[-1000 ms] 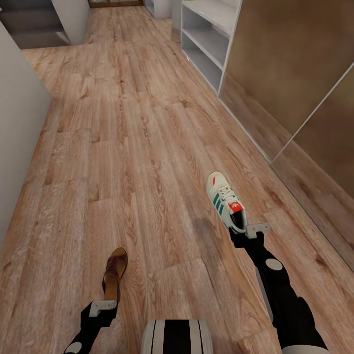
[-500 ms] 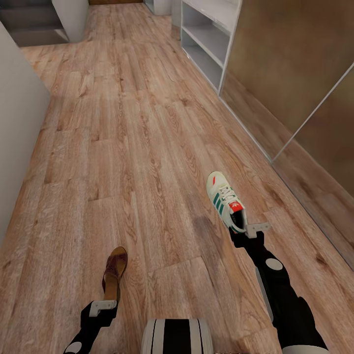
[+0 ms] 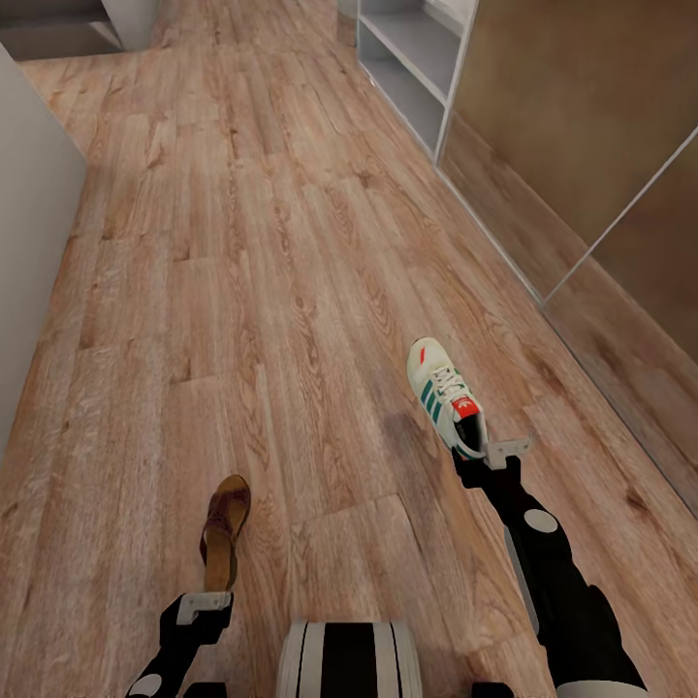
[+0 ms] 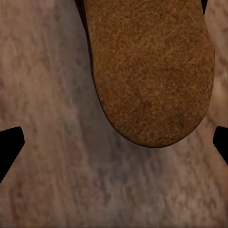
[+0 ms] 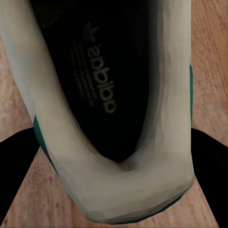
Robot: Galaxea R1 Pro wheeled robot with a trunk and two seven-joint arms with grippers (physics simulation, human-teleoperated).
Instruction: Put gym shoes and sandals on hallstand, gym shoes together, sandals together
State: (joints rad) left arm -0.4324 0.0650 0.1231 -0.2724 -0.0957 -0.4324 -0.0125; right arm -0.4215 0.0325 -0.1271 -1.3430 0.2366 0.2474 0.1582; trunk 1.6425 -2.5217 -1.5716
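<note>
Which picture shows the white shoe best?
The head view: the whole shoe shows, with its laces, green stripes and red tongue, held by the right end effector. The right wrist view looks at its heel opening up close.

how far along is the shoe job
Nothing sits on the hallstand yet. In hand: the right gripper holds a gym shoe off the floor; the left gripper is open around a sandal still on the floor. Left: racking these, then the other two.

"adidas" on gym shoe [image 5: 102, 90] insole
</note>
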